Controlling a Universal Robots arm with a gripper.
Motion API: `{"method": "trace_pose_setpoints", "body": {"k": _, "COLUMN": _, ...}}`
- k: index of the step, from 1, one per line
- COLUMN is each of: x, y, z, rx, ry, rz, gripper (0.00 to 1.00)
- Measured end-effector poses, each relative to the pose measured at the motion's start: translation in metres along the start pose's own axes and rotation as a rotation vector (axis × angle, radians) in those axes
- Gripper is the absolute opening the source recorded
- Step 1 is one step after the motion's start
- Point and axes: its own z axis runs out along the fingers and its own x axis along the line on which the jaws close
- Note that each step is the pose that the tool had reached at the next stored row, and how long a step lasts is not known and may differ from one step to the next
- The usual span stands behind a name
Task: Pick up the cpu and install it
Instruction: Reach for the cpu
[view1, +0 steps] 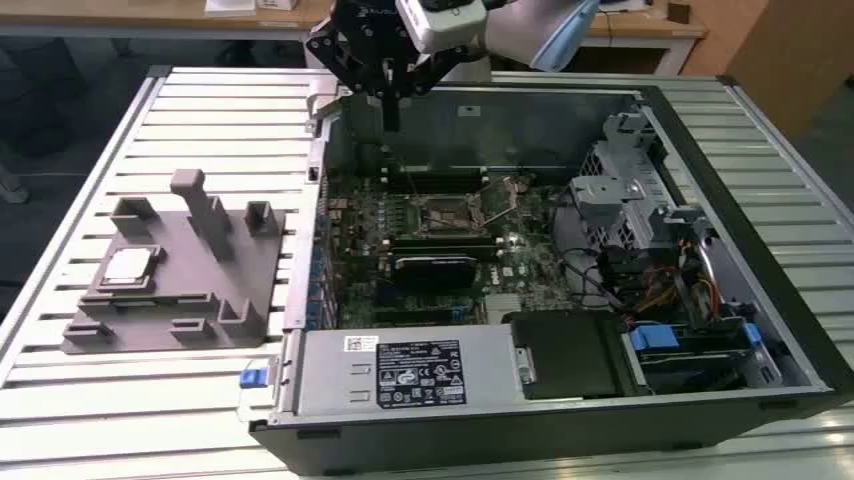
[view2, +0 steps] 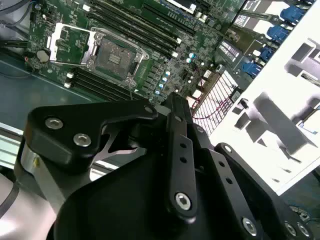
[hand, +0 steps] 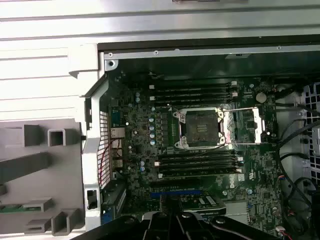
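The cpu, a small pale square chip, lies flat in a recess of the grey fixture on the exterior view's left, beside the open computer case. My gripper hangs above the case's far wall, well apart from the cpu, with its black fingers together and nothing between them. On the motherboard the cpu socket stands empty, seen in both wrist views as an empty socket with its metal retention frame swung open to one side.
Memory slots flank the socket. A drive cage and cables fill the case's right side in the exterior view, and a power supply sits at its near edge. The fixture's upright posts rise close to the cpu. A slatted table carries everything.
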Motion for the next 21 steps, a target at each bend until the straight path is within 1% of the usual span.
{"method": "trace_pose_setpoints", "body": {"k": 8, "x": 0.0013, "y": -0.0001, "z": -0.0001, "rx": 0.0, "ry": 0.0, "rz": 0.0, "gripper": 0.11}}
{"method": "trace_pose_setpoints", "body": {"k": 21, "x": 0.009, "y": -0.0005, "z": -0.0001, "rx": 0.0, "ry": 0.0, "rz": 0.0, "gripper": 0.11}}
